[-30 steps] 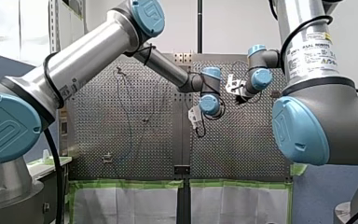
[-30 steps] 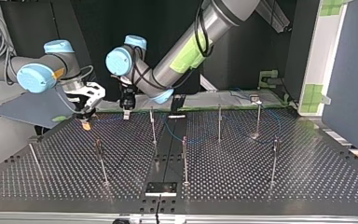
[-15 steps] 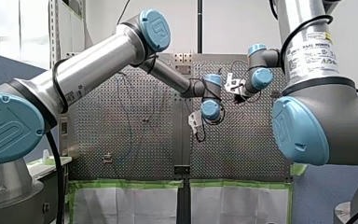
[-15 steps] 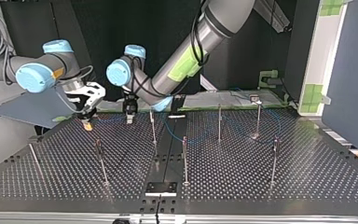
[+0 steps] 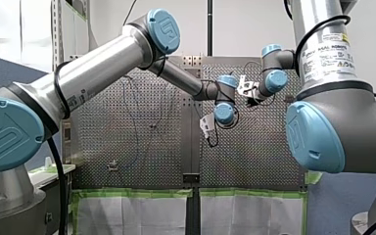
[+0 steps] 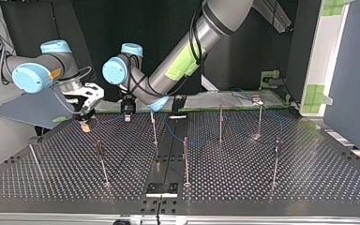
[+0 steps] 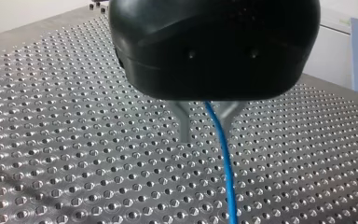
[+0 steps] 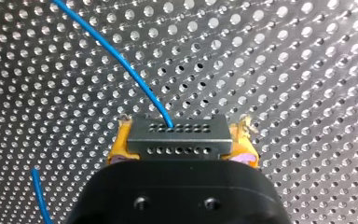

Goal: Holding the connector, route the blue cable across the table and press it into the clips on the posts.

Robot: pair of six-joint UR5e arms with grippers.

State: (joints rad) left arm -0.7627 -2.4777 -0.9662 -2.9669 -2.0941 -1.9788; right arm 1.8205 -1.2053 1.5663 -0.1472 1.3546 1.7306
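A grey connector (image 8: 177, 144) sits between the yellow pads of my right gripper (image 8: 182, 135), which is shut on it. The blue cable (image 8: 121, 60) leaves the connector and curves away over the perforated table. In the left wrist view the blue cable (image 7: 226, 177) runs between the metal fingers (image 7: 184, 126) of my left gripper (image 7: 205, 130). Those fingers stand apart, open around it. In the top view my right gripper (image 6: 85, 123) is at the far left of the table and my left gripper (image 6: 127, 115) hangs just beside it.
Several thin posts stand on the perforated table (image 6: 243, 178), among them one (image 6: 154, 126) near my left gripper, one (image 6: 185, 159) at the middle and one (image 6: 276, 159) on the right. Slack blue cable (image 6: 201, 139) lies between the middle posts.
In the front view my left wrist has shifted a little to the right, closer to my right gripper. My right gripper has barely moved and keeps the connector.
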